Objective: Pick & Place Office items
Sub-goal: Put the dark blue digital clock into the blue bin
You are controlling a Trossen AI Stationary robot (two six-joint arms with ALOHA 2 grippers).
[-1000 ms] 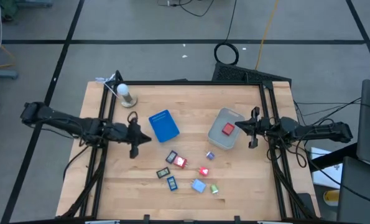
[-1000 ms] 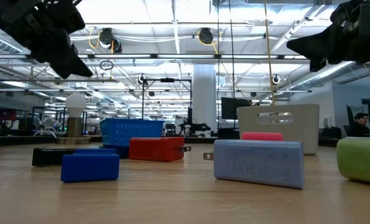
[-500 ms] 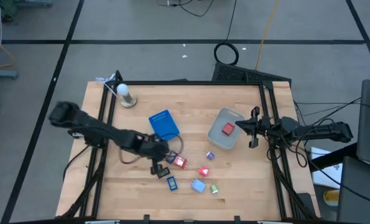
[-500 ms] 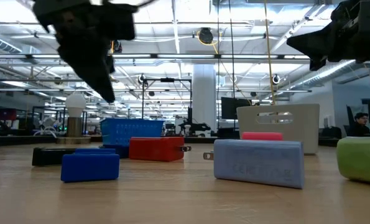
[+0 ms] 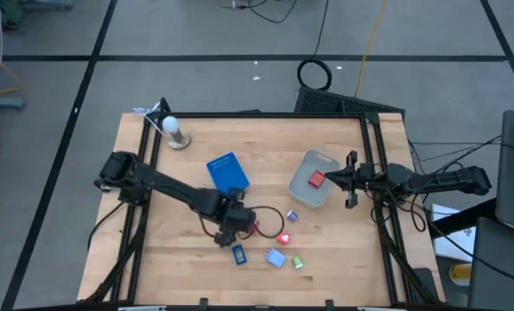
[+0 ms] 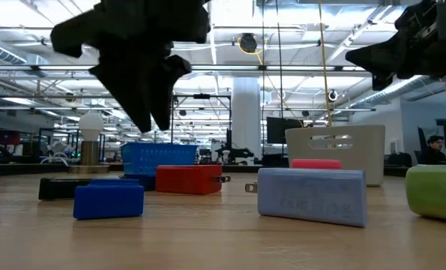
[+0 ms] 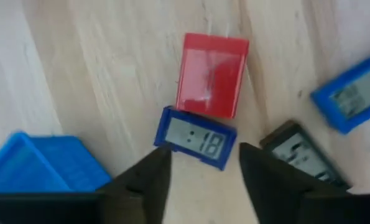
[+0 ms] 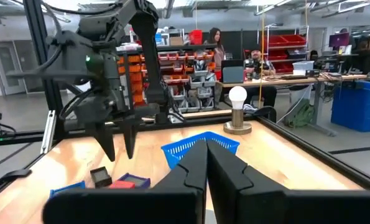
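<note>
Several small office items lie flat on the wooden table: a dark blue clock piece [image 7: 197,137], a red piece [image 7: 212,74], a black piece [image 7: 296,152] and another blue one [image 7: 349,93]. Farther right lie a red piece [image 5: 282,238], a light blue one [image 5: 276,257] and a green one [image 5: 297,263]. My left gripper [image 7: 203,155] hovers open, pointing down, over the dark blue clock piece and clear of the table in the low view [image 6: 154,124]. My right gripper [image 8: 206,163] is shut, level, beside the clear tub [image 5: 313,192].
A blue tray [image 5: 228,173] sits behind the cluster, close to my left gripper. The clear tub holds a red piece [image 5: 315,179]. A lamp bulb [image 5: 174,131] stands at the far left corner. Black frame rails run along the table's left and right edges.
My left gripper has swung from the table's left side toward its middle, over the cluster of small items. It has tipped from near level to pointing down and has opened. The items have not moved.
</note>
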